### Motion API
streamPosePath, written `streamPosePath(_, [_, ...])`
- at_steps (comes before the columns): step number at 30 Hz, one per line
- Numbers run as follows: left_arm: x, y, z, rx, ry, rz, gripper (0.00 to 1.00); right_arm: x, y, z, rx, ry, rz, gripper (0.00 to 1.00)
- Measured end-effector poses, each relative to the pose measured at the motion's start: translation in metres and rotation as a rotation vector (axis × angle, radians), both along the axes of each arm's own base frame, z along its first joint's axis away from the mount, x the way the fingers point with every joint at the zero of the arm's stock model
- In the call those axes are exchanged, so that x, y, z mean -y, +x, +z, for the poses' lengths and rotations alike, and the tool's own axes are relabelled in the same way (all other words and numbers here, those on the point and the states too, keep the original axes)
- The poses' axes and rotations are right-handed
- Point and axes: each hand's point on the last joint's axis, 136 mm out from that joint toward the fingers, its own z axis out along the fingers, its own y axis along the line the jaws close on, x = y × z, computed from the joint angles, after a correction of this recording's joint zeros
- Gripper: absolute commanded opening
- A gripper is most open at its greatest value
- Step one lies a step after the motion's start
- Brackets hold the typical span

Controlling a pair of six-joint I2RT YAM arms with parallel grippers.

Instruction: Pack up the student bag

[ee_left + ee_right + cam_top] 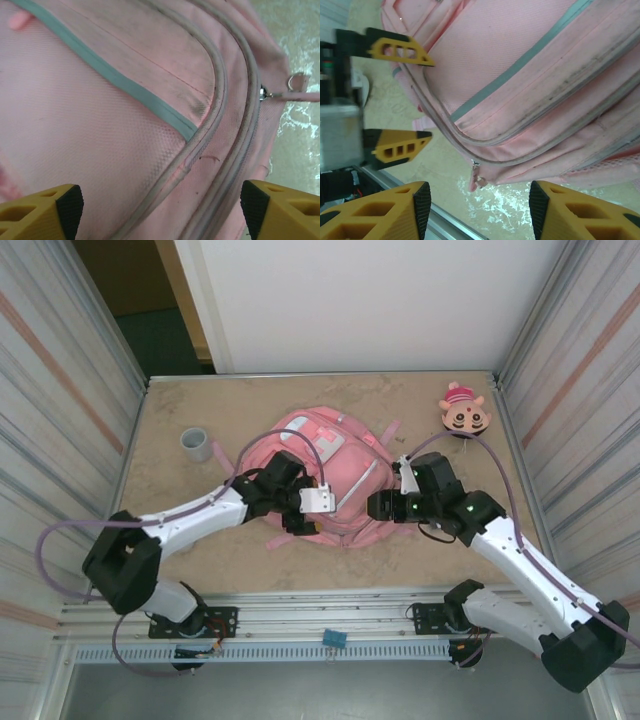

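Observation:
The student bag [335, 445], a large pink backpack with a pale grey stripe, lies flat in the middle of the table. My left gripper [300, 508] hovers over its near left part. In the left wrist view this gripper [162, 210] is open over the bag [100, 125], with piping and zipper lines running between its pads. My right gripper [378, 506] sits at the bag's near right edge. It [480, 207] is open, with nothing gripped. A zipper pull [478, 177] hangs off the bag's edge [520, 60] just ahead of it. The same pull [295, 92] sticks out sideways in the left wrist view.
A round pink-and-tan plush [465, 412] lies at the far right corner. A grey cup [196, 444] stands at the far left. Striped curtains close both sides. The table's metal front rail [330, 600] runs in front of the bag's near edge.

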Motion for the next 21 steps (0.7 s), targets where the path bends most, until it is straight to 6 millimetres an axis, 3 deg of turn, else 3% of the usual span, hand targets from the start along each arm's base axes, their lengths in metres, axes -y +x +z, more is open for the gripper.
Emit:
streamPosePath(6, [0.012, 0.011, -0.017, 0.024, 0.025, -0.063, 0.79, 0.000, 0.000, -0.009, 0.008, -0.019, -0.003, 0.56])
streamPosePath(7, [0.014, 0.012, -0.018, 0.027, 0.022, -0.068, 0.73, 0.000, 0.000, -0.011, 0.007, -0.024, -0.004, 0.55])
streamPosePath(10, [0.020, 0.015, -0.014, 0.046, -0.009, -0.078, 0.35, -0.001, -0.002, -0.015, 0.005, -0.037, 0.002, 0.55])
streamPosePath(14, [0.028, 0.012, -0.009, 0.039, -0.049, -0.094, 0.02, -0.003, -0.005, -0.017, 0.015, -0.054, 0.007, 0.54])
streamPosePath(21, [0.030, 0.015, 0.028, -0.043, -0.209, 0.008, 0.00, -0.011, -0.016, -0.021, 0.034, -0.105, 0.024, 0.54])
